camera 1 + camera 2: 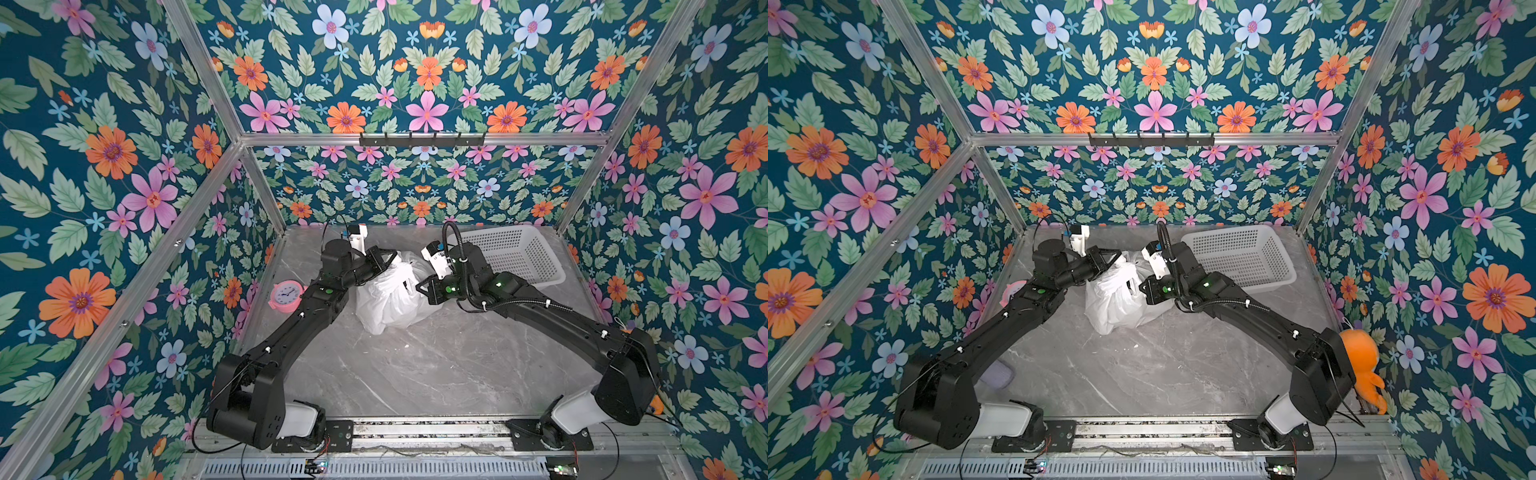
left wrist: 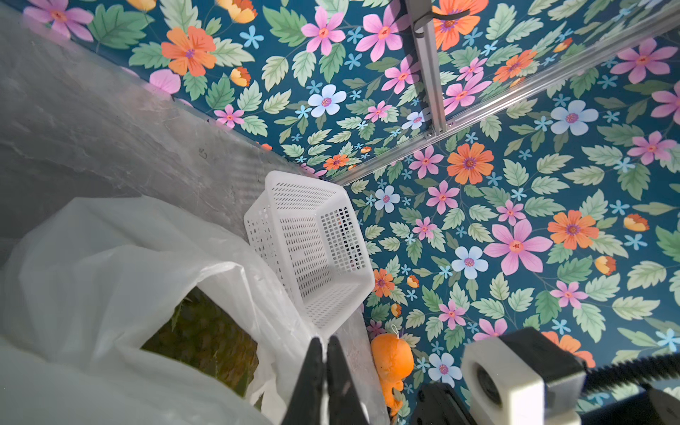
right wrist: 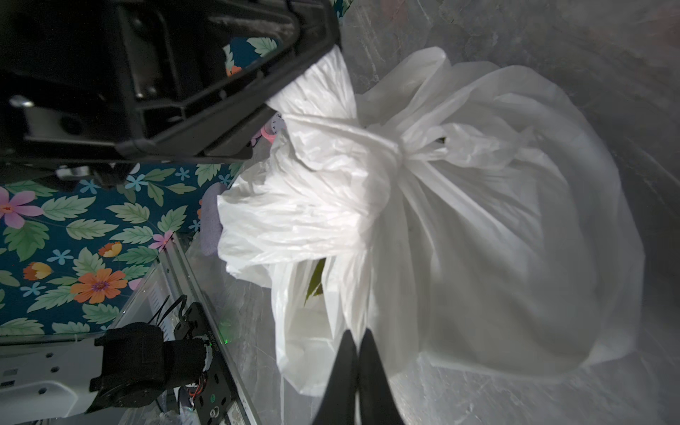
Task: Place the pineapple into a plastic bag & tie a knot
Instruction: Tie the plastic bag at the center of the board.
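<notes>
Left pincer, right pincer, each tight on plastic bag; basket rim just beside

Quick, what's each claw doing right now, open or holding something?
Left gripper: fingers closed on a strap of the plastic bag.
Right gripper: fingers closed on the plastic bag too.
</notes>
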Motion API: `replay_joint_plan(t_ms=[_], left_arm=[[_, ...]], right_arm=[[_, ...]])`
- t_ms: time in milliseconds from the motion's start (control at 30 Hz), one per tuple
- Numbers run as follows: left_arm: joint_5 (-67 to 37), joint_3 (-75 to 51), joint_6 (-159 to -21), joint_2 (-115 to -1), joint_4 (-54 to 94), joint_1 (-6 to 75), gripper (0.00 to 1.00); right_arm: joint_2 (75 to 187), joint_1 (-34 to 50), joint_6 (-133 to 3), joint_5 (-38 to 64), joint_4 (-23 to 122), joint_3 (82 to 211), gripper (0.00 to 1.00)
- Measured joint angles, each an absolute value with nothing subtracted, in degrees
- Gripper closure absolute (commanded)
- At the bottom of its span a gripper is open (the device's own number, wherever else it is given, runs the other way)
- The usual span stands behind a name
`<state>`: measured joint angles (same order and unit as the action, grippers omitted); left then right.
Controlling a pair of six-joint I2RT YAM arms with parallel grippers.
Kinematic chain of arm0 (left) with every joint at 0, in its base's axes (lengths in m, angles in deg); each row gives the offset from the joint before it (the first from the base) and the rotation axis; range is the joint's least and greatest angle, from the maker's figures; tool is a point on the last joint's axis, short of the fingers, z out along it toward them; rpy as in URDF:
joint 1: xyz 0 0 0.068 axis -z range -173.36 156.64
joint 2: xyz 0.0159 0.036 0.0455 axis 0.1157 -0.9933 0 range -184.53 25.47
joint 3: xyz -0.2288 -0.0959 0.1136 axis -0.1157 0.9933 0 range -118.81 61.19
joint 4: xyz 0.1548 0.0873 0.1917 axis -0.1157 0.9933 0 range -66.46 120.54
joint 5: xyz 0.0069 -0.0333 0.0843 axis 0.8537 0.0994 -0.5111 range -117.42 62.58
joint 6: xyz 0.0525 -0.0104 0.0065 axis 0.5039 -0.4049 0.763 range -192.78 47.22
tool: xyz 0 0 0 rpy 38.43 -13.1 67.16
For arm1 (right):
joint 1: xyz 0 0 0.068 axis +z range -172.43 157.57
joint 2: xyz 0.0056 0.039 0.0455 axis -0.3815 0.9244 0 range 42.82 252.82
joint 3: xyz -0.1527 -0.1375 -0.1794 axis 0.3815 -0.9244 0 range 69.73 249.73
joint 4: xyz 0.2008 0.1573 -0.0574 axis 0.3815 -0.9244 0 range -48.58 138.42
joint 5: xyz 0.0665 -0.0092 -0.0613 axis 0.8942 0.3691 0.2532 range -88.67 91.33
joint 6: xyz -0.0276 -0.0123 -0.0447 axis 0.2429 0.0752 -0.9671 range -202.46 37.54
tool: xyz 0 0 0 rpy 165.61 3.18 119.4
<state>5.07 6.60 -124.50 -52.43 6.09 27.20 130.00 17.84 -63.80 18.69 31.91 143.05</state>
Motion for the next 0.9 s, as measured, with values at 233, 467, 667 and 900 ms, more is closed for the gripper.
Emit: replay_joint_plan(t_ms=[233, 467, 667, 900], left_arm=[[-2.8, 10.7, -114.6, -46.9, 6.9, 26.7, 1.0], [-5.2, 13.6, -109.3, -46.0, 8.3, 23.2, 1.0], [-5.4, 16.8, -108.4, -44.4, 8.0, 20.0, 1.0], [-5.4, 20.0, -108.5, -43.3, 7.5, 17.4, 1.0]], right_arm=[[128.5, 17.8, -64.0, 13.0, 29.8, 141.1, 1.0], [127.3, 17.8, -63.1, 8.6, 28.8, 139.9, 1.0], [126.8, 17.6, -62.0, 6.2, 28.7, 138.3, 1.0], [126.8, 15.9, -58.8, 5.4, 27.8, 136.4, 1.0]])
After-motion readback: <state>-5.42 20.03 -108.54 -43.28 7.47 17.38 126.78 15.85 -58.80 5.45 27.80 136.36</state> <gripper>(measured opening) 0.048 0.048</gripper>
